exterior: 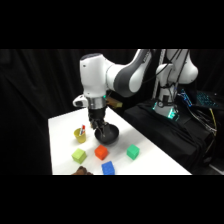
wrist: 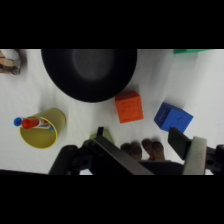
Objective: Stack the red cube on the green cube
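My gripper (exterior: 101, 131) hangs over the black bowl (exterior: 108, 134), fingers spread and holding nothing. I see the red cube (exterior: 101, 152) just near of the bowl, with the green cube (exterior: 132, 152) to its right, apart.

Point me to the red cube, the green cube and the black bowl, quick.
red cube (wrist: 129, 107), wrist view, on its top face.
green cube (exterior: 132, 152), side view, middle of the cube.
black bowl (wrist: 89, 72), wrist view, on its dark inside.
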